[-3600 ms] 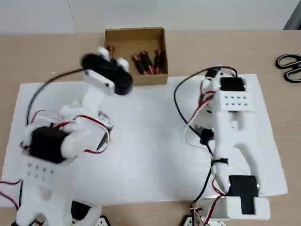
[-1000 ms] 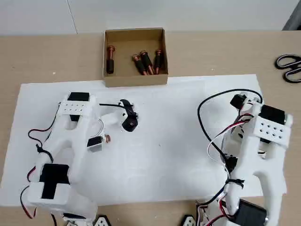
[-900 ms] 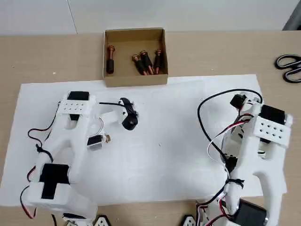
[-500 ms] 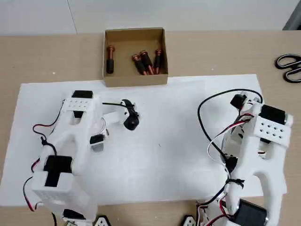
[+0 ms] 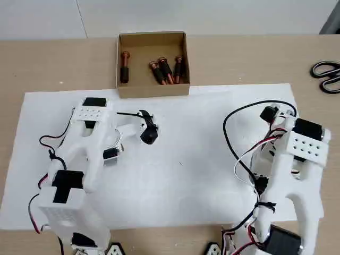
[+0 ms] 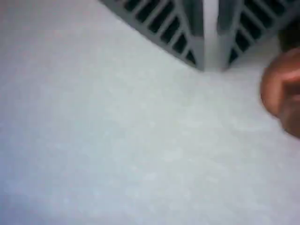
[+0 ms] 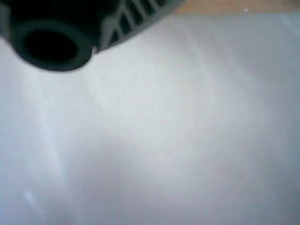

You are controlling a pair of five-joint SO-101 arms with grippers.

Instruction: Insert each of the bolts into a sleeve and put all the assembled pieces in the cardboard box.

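Already boxed: four assembled pieces [image 5: 164, 70], long axes roughly toward the counter's far edge.
Cardboard box [image 5: 154, 90]: far-edge side of left hand [image 6: 210, 64], well apart.
Left hand: closed, nothing between; nearer one.

Cardboard box [image 5: 153, 91] at twelve o'clock, assembled pieces [image 5: 164, 70] inside, paper sheet [image 5: 191, 159] before it, scissors [image 5: 326, 76] at two o'clock

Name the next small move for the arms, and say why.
Likely pick up the next bolt with the left gripper: four assembled pieces already lie in the cardboard box, and the left gripper is beside a bolt while the right one holds a black sleeve.
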